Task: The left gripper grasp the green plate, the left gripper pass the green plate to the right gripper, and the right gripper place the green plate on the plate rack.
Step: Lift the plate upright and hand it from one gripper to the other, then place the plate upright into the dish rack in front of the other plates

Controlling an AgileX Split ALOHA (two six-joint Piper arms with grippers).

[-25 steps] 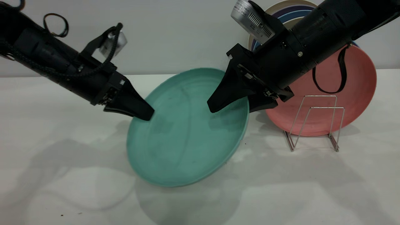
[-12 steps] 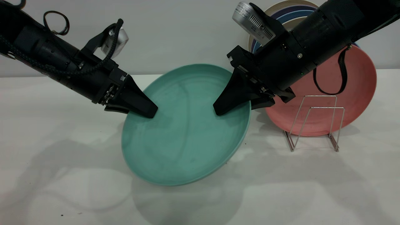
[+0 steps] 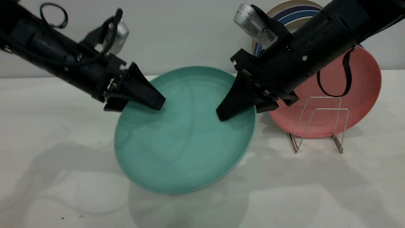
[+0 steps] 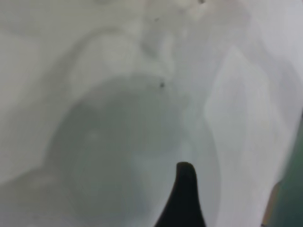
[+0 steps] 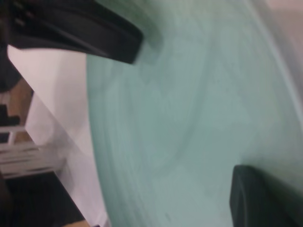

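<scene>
The green plate [image 3: 183,142] hangs tilted above the table between both arms. My right gripper [image 3: 240,112] is shut on its right rim, one finger [image 3: 231,104] across the plate's face and the other behind it. My left gripper [image 3: 139,106] is open at the upper left rim, with its front finger [image 3: 148,93] over the face and the other behind. In the left wrist view one finger [image 4: 184,198] stands well apart from the plate's edge [image 4: 291,189]. The right wrist view shows the plate's face [image 5: 189,118] and my own finger [image 5: 260,198]. The plate rack [image 3: 319,123] stands to the right.
A salmon-pink plate [image 3: 364,88] leans upright in the rack's back slots, just behind my right arm. Blue and cream plates [image 3: 294,12] stand behind it against the wall. The rack's front loops hold nothing. White tabletop [image 3: 63,158] lies below.
My left gripper's jaws have spread apart and it has risen a little. The plate's lower left side has swung down and to the left, with the right gripper now shut on it.
</scene>
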